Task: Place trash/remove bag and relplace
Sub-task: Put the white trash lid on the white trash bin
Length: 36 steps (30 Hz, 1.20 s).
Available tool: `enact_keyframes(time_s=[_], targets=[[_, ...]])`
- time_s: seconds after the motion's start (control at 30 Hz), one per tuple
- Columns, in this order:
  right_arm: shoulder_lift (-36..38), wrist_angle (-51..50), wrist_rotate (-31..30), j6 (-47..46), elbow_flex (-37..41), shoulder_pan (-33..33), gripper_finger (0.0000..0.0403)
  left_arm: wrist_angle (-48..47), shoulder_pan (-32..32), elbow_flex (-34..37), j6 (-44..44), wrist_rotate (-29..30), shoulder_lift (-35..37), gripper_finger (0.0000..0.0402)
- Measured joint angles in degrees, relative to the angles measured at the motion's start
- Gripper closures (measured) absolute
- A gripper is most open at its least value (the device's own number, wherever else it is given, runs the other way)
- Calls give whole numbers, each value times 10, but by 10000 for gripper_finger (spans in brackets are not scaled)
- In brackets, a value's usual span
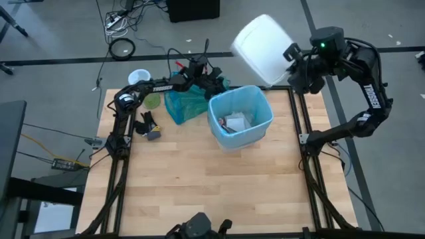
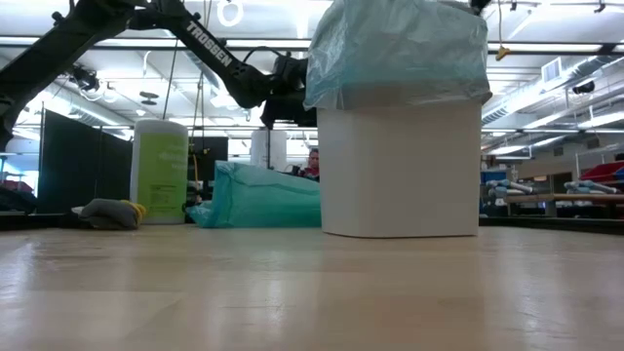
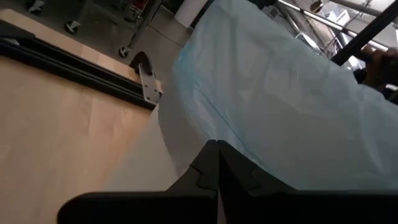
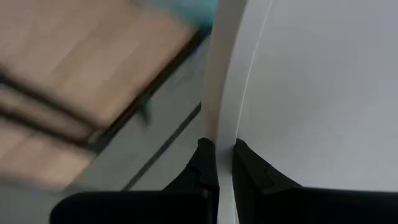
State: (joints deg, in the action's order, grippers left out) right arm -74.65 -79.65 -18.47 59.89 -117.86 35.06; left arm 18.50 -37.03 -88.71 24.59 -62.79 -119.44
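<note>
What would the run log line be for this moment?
left gripper: shut at the bag rim | right gripper: shut on white lid, held off the table | trash: in the bag

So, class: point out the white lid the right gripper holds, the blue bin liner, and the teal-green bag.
white lid [image 1: 262,48], high view, middle of its flat face.
blue bin liner [image 1: 260,106], high view, its edge folded over the bin's rim.
teal-green bag [image 2: 261,198], low view, middle of its side.

Right gripper [image 4: 225,149]: two dark fingers [image 4: 202,165] pinched on the thin rim of a smooth white plastic lid [image 4: 311,93]. Beyond: light wooden tabletop [image 4: 81,68], dark table edge rail [image 4: 158,87], grey floor [image 4: 155,149].
</note>
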Motion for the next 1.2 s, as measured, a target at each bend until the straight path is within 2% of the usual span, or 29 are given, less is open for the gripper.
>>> enact_keyframes(time_s=[0.07,0.27,0.5,0.7,0.83,0.93,1.2], targets=[[-7,-25,-21,-19,0,18,386,0,-1,0,14,-5,0,394],[-55,-60,-24,-101,0,56,386,0,-8,0,41,-25,17,394],[-94,-76,-59,-94,0,90,386,-3,-41,0,59,-25,61,394],[-85,-103,-46,-113,10,102,386,-3,-58,0,90,-25,92,394],[-47,-104,-34,-145,55,82,386,-2,-59,0,91,-28,106,394],[-15,-104,-21,-188,117,69,386,0,-59,0,103,-54,116,394],[30,-104,-42,-316,254,-16,386,1,-61,0,149,-94,152,394]])
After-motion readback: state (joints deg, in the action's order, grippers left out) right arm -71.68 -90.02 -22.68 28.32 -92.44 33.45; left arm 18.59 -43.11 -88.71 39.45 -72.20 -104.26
